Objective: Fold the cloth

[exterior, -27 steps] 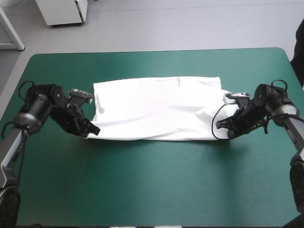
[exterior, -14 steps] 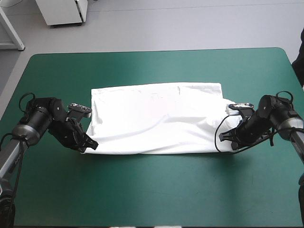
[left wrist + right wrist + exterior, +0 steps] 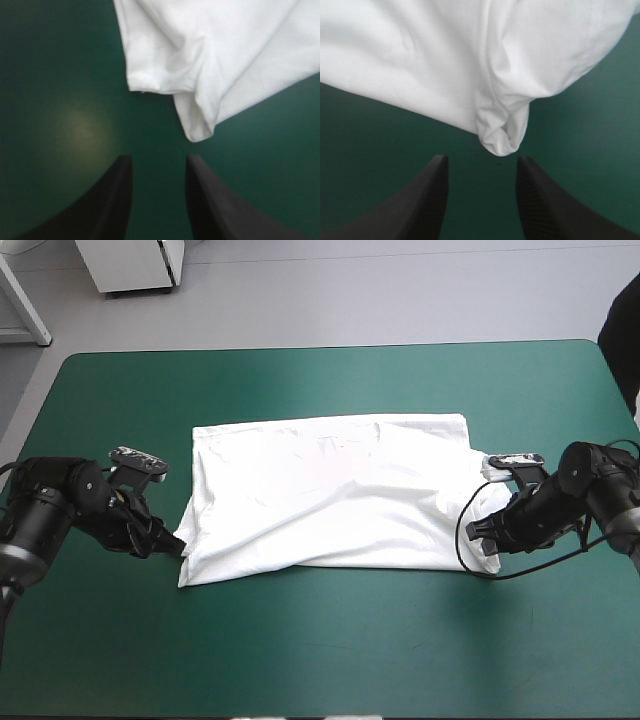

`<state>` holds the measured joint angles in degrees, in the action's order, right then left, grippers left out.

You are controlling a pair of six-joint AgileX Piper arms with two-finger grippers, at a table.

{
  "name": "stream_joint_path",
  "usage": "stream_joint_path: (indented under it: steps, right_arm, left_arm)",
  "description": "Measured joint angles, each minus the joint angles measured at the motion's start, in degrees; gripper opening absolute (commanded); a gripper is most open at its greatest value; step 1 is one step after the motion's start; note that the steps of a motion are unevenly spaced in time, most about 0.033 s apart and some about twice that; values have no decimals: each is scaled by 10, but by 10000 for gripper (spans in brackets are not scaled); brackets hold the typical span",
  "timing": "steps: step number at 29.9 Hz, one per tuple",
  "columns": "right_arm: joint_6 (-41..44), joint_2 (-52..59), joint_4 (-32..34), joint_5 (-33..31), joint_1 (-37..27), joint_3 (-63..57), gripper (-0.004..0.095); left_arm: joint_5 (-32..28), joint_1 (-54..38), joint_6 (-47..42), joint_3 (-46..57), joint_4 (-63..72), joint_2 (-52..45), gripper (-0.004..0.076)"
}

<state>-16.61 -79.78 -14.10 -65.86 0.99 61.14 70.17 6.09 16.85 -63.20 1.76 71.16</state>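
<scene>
High view: T-shirt [image 3: 330, 490] lies between left gripper [image 3: 180, 548], right gripper [image 3: 479, 532], untouched.

In the high view the table [image 3: 300, 660] is cut off along the lower edge and at both lower corners of the frame. Whatever lies beneath the top layer of the T-shirt [image 3: 330, 490] is hidden. At centre left the left tool [image 3: 175, 547], and at centre right the right tool [image 3: 483, 537], are too small and dark for their fingers to be told apart. In both wrist views most of the T-shirt is cut off by the frame.
</scene>
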Motion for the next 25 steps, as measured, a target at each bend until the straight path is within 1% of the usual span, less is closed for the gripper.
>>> stream_joint_path:
  steps: [2, 5, 11, 15, 18, 25]
  right_arm:
    - [6, 20, 7, 1, 0, 16, 452]
    - [20, 41, 19, 8, 0, 49, 451]
    - [63, 42, 58, 43, 0, 111, 451]
    - [71, 0, 88, 48, 0, 122, 451]
    - [73, -47, 106, 49, 0, 122, 451]
    - [73, -141, 113, 66, 0, 122, 452]
  left_arm:
    - [4, 0, -15, -10, -23, -31, 275]
    - [-12, 0, -24, -44, -37, -55, 275]
    - [-47, 0, -27, -117, -29, -39, 275]
    - [-48, 0, -29, -145, -8, -28, 275]
    - [-38, 0, -28, -154, -4, -28, 275]
    - [-20, 0, -28, -155, 7, -29, 274]
